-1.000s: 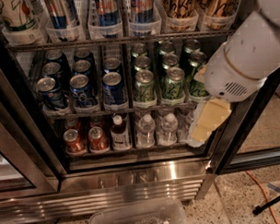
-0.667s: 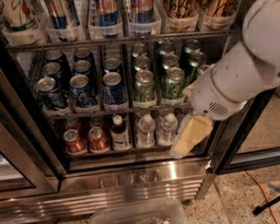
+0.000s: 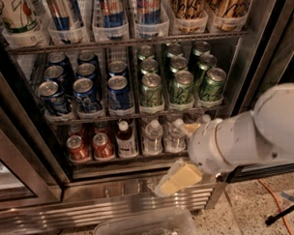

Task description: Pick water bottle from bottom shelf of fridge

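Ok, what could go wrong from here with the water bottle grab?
1. The gripper hangs low, in front of the steel ledge; driving straight in could hit it.
2. The water bottle stands close beside another clear bottle, with the dark bottle next along; a grab may topple a neighbour.

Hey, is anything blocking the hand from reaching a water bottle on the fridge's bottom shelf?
Nothing visible does. The hand hangs in front of the steel ledge, just below the nearest water bottle, which stands at the front of the bottom shelf. The dark brown bottle stands further along the row, not in front.
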{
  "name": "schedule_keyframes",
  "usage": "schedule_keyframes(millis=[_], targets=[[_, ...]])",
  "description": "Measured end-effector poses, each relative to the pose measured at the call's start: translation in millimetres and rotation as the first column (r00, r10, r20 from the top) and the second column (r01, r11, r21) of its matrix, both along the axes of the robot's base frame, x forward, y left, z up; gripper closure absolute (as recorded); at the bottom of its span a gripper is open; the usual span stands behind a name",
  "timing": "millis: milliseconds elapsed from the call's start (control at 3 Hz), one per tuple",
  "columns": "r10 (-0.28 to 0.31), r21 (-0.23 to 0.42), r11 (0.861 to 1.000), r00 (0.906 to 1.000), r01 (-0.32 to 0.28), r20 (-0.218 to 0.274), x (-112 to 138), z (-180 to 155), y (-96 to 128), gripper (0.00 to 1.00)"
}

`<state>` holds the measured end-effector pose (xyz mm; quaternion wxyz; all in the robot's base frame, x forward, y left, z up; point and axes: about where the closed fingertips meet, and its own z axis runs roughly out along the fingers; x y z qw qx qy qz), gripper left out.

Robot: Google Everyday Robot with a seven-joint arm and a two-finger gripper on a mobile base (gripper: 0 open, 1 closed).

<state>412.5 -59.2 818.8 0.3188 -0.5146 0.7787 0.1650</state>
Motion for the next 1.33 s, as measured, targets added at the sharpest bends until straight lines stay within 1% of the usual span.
schedule_keyframes(millis=[333,667,1000,1333], targets=[[-0.065,0.142,0.988,0.9959,0.055,0.064,-0.1,-24.4,11.8,0.00],[-0.165,0.314,0.942,0.9795,0.122,0.116,19.6,-28.4,17.8,0.00],[-0.176,0.362,0.924,0.9771,0.122,0.120,21.5,-25.1,25.4,0.00],[-0.174,0.357,0.926,0.9773,0.121,0.121,21.3,-25.0,25.5,0.00]])
